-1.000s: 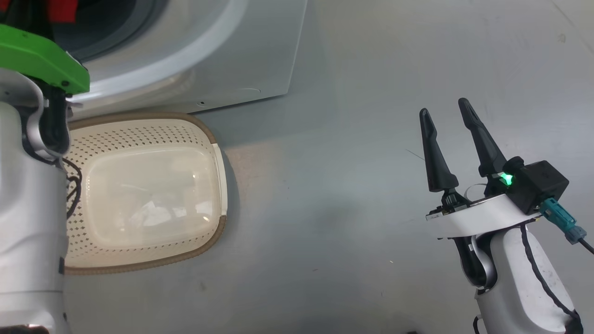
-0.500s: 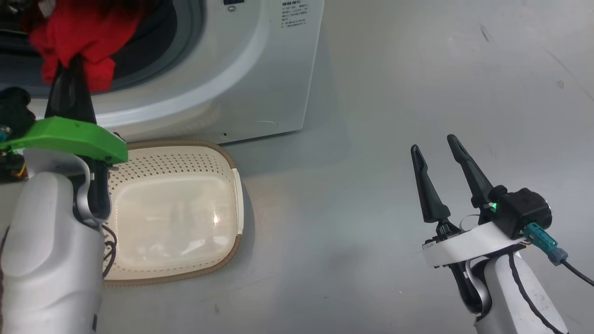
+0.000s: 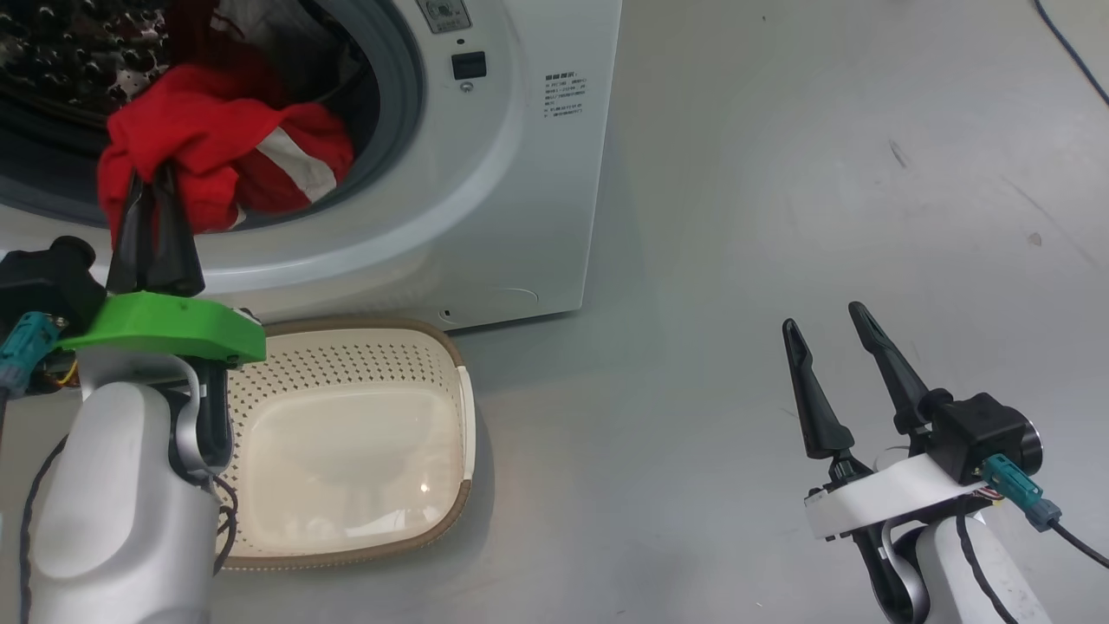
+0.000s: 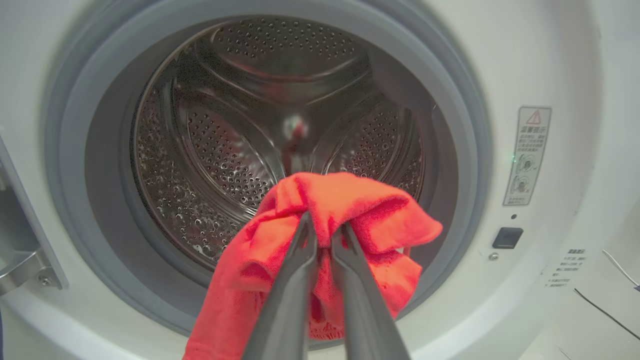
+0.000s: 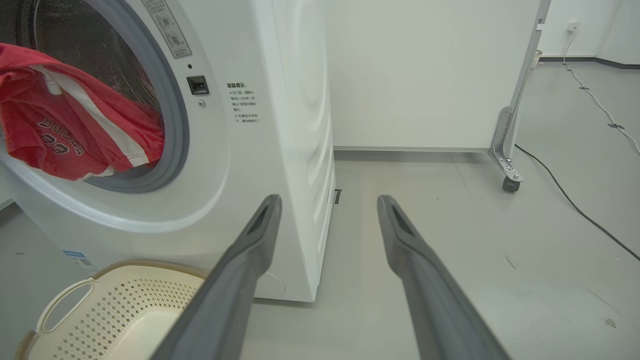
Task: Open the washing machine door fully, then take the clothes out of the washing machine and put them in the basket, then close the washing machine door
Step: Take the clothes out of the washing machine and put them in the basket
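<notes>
Head camera tilted up, load unchanged: left gripper (image 3: 149, 178) still clamps red striped garment (image 3: 217, 130) at white front-loading washer's (image 3: 520, 173) mouth. Cream perforated plastic basket (image 3: 372, 327) sits near, unfilled. Right gripper (image 3: 823, 316) spread wide, idle.

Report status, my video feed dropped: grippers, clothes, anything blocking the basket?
Left gripper shut on red garment, at the washing machine mouth. Right gripper open, idle above floor. Basket below the opening, nothing blocking it.
</notes>
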### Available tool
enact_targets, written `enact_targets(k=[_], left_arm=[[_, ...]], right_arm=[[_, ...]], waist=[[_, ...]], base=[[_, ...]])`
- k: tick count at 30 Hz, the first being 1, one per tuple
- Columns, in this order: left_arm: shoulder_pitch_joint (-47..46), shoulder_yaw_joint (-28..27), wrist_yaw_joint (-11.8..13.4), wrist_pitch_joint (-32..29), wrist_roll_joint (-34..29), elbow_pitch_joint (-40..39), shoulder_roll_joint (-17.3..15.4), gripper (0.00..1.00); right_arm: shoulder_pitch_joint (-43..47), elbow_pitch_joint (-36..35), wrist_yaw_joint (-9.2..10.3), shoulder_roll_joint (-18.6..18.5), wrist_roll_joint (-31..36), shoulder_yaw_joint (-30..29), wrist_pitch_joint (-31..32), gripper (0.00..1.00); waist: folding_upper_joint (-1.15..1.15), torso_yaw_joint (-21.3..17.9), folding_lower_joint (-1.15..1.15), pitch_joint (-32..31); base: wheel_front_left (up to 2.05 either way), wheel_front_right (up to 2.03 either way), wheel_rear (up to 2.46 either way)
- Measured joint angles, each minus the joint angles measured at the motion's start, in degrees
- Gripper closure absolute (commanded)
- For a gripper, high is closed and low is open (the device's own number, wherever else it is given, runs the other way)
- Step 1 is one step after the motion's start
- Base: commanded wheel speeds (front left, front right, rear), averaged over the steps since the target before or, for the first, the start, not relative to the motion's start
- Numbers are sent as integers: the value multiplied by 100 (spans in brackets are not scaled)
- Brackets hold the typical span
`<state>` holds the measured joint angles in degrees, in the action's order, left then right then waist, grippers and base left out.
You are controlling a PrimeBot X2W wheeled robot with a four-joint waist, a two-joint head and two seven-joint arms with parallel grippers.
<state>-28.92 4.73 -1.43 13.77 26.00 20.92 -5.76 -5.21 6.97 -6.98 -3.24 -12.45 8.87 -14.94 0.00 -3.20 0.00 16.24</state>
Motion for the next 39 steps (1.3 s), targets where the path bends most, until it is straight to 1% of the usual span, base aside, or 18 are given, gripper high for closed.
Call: enact_targets(k=[10,11,20,30,35,39], left_arm=[[444,9,127,49,-153,-721,97,100],[506,20,175,49,-178,-780,110,100],[1094,118,303,49,-189,-1029,214,100],[1693,302,452,49,-104,-944,308,100],[1856,356,519,49,8,-772,319,100],[1858,426,525,49,73,-610,327,100]], right_arm=[[212,18,0,5,48,8,0,0],[234,16,0,5,51,7,0,0],[254,-84,0,9,57,12,0,0],[257,-207,0,13,107,1,0,0],[244,-291,0,14,101,0,0,0],[219,-359,0,15,100,0,0,0]], waist=[[0,39,0,-356],[0,41,0,-380],[0,58,0,-387],[0,88,0,-166],[0,89,0,-15],[0,83,0,142]], base=[[0,0,0],[0,0,0],[0,0,0],[0,0,0],[0,0,0],[0,0,0]])
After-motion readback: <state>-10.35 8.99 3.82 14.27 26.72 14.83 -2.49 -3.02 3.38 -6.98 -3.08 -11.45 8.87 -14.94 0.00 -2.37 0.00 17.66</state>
